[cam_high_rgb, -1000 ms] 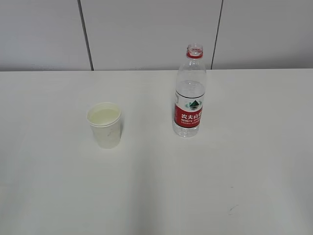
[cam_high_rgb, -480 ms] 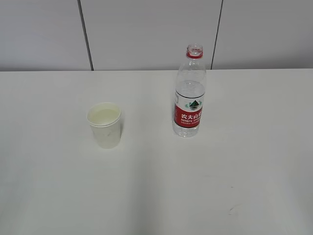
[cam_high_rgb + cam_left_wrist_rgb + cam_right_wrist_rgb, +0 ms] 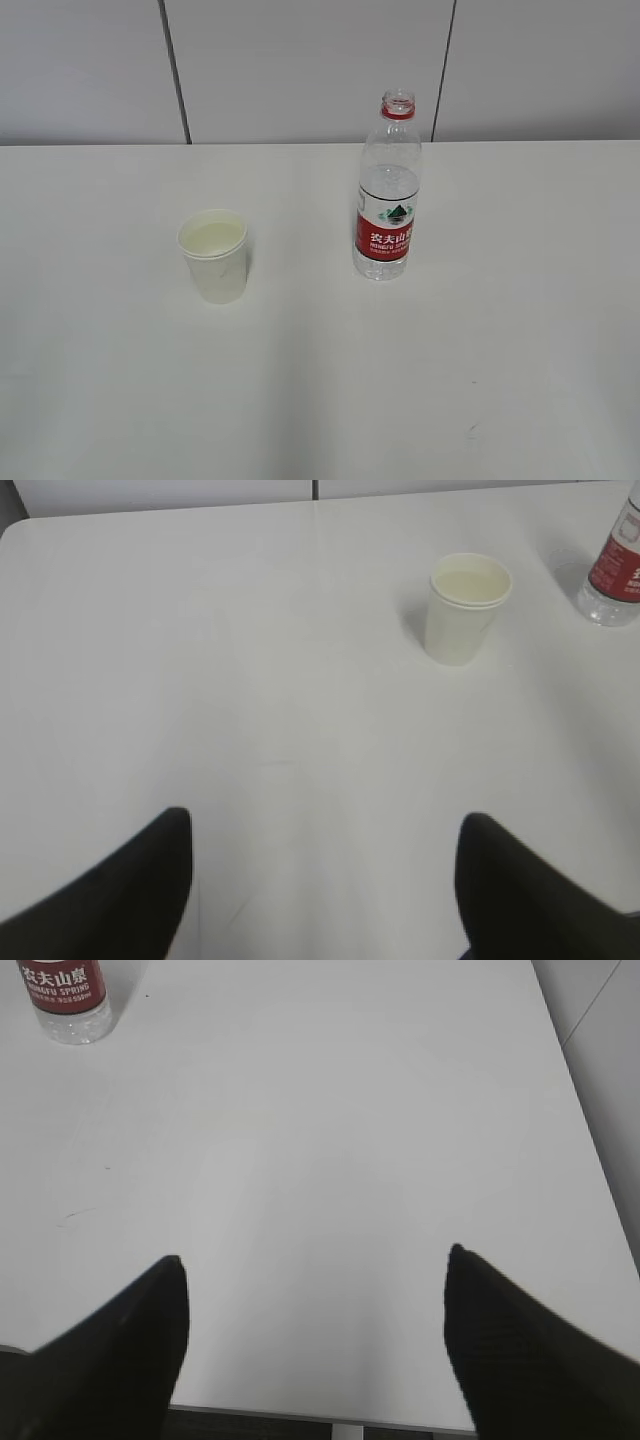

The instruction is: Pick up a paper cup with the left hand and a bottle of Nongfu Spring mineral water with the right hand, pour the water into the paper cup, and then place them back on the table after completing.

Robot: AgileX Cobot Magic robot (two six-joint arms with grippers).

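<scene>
Both grippers spread and empty: cup (image 3: pixel 468 608) upright, well ahead-right of left gripper (image 3: pixel 325 880); bottle (image 3: pixel 66 998) upright, far ahead-left of right gripper (image 3: pixel 312 1340).

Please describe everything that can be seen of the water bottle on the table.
The water bottle is clear plastic with a red label bearing white characters and a small green mountain mark. It has a red neck ring and no cap. It stands upright on the white table, partly filled, to the right of the paper cup and apart from it. No gripper touches it.
</scene>
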